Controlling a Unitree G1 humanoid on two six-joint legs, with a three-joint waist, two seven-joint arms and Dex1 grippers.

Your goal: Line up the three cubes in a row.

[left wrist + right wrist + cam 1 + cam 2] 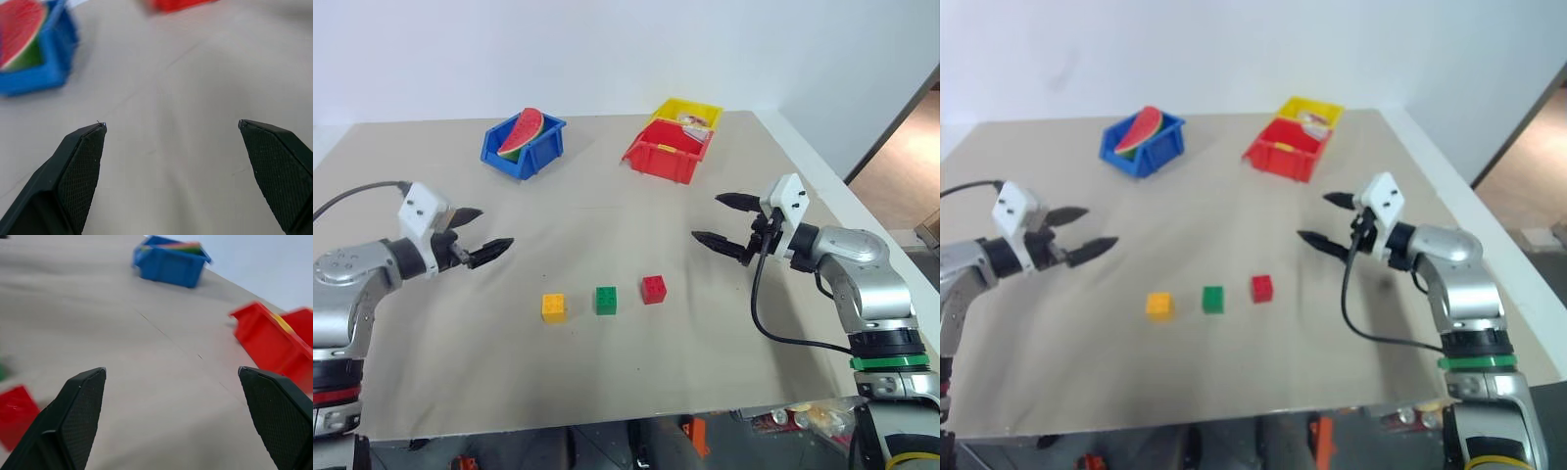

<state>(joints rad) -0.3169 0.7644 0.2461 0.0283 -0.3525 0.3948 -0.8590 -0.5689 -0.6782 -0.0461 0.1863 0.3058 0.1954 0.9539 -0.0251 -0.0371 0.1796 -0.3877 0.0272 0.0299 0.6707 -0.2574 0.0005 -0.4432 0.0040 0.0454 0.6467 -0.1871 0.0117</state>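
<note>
Three small studded cubes sit on the beige table in a near-straight row: a yellow-orange cube (554,307) on the left, a green cube (606,300) in the middle and a red cube (654,289) on the right, with small gaps between them. My left gripper (487,232) hovers open and empty above the table, up and to the left of the yellow-orange cube. On the other side, to the right of the red cube, my right gripper (715,217) is open too and holds nothing. The red cube (15,412) shows at the edge of the right wrist view.
A blue bin (523,145) holding a toy watermelon slice (522,133) stands at the back left. A red bin (666,150) and a yellow bin (686,114) stand together at the back right. The table's right edge (832,191) runs just behind my right arm.
</note>
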